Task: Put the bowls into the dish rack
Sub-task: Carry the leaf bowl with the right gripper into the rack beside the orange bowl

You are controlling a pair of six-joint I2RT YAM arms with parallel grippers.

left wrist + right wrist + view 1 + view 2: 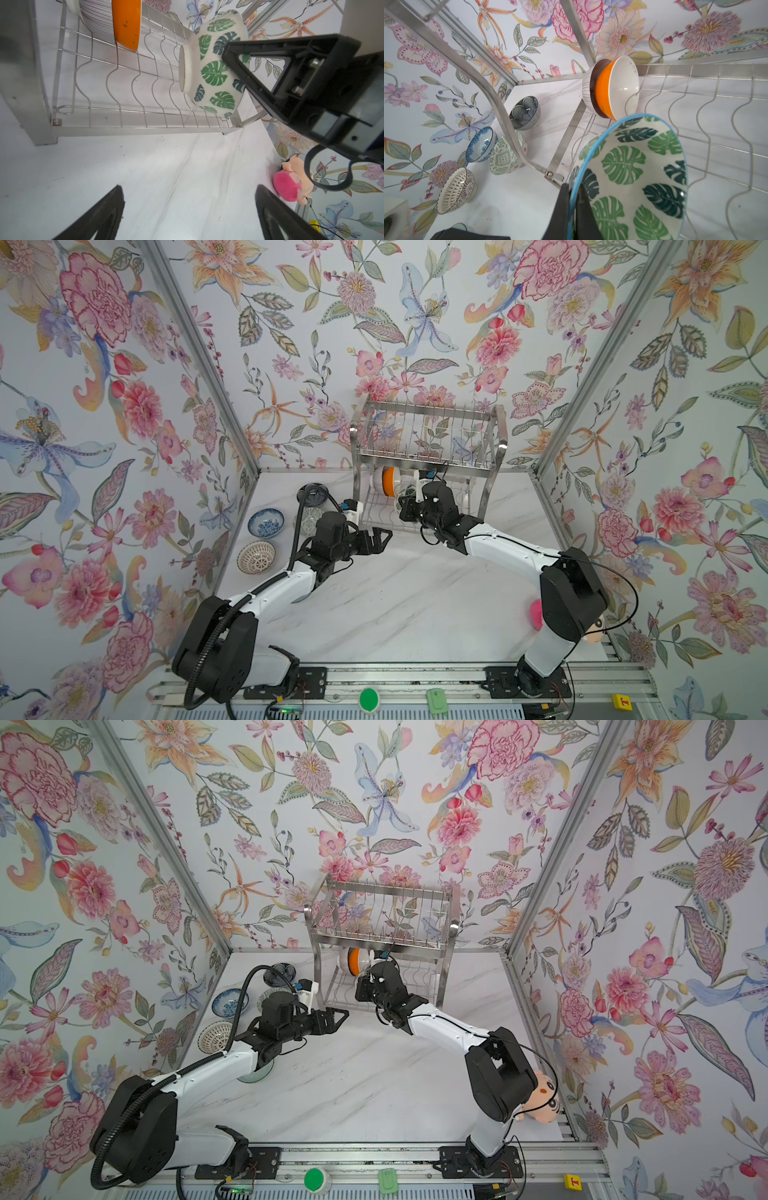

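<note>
My right gripper [572, 187] is shut on the blue rim of the green leaf bowl [633, 176], one finger inside and one outside. It holds the bowl [212, 68] on edge over the lower shelf of the dish rack [501, 435], its foot facing an orange-and-white bowl [388, 481] that stands in the shelf's left end against a striped bowl [586, 87]. My left gripper [384, 536] hangs open and empty above the table, just left of the rack's front. On the table to the left lie the dark navy [312, 493], grey-green patterned [504, 155], blue-white floral [266, 522] and tan lattice [256, 557] bowls.
A pale green bowl [257, 1073] lies partly under my left forearm. A pink plush toy [540, 1098] sits at the table's right front corner behind my right arm. The rack's upper tier [380, 915] holds nothing. Floral walls close in on three sides.
</note>
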